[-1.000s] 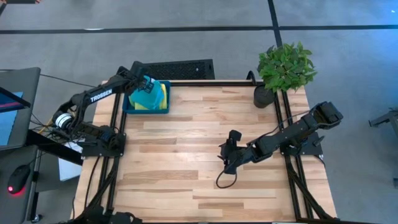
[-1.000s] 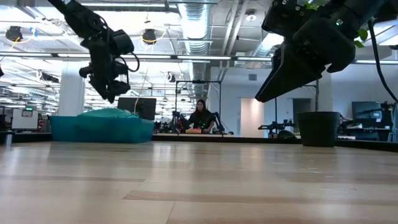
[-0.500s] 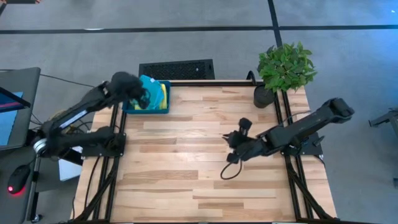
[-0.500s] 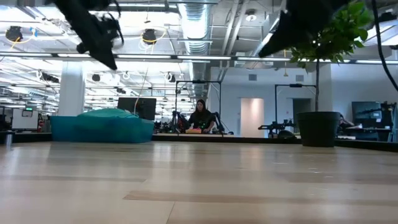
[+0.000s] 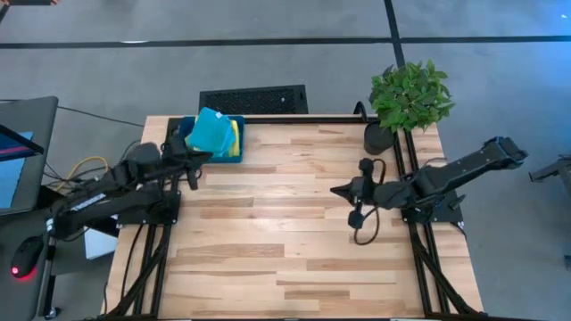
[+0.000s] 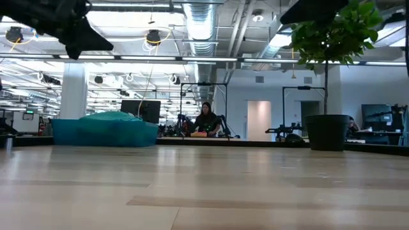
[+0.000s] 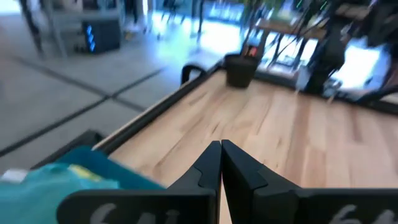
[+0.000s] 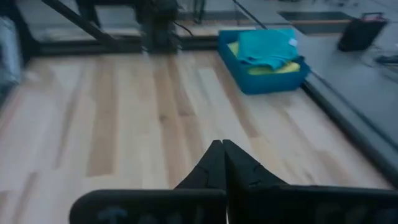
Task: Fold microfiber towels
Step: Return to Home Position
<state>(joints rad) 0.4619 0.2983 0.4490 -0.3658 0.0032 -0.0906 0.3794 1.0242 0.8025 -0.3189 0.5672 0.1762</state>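
High view: the bench carries no loose cloth. The only towels in sight lie in the tray at its far left corner. A teal towel lies folded on top, and a yellow towel shows at the edge beneath it. No green towels can be seen, and whether they lie under the stack cannot be confirmed. The left end effector hangs just beside the tray's near side, clear of the cloth. Its wrist view shows the fingers pressed together on nothing. The right end effector is over the right half of the bench, well apart from the tray and near the plant. Its fingers are likewise together and empty. The right wrist view confirms teal over yellow inside the tray. Judgement: folding and stowing appear complete as far as visible. What is left is parking both arms, and no towel handling appears outstanding.
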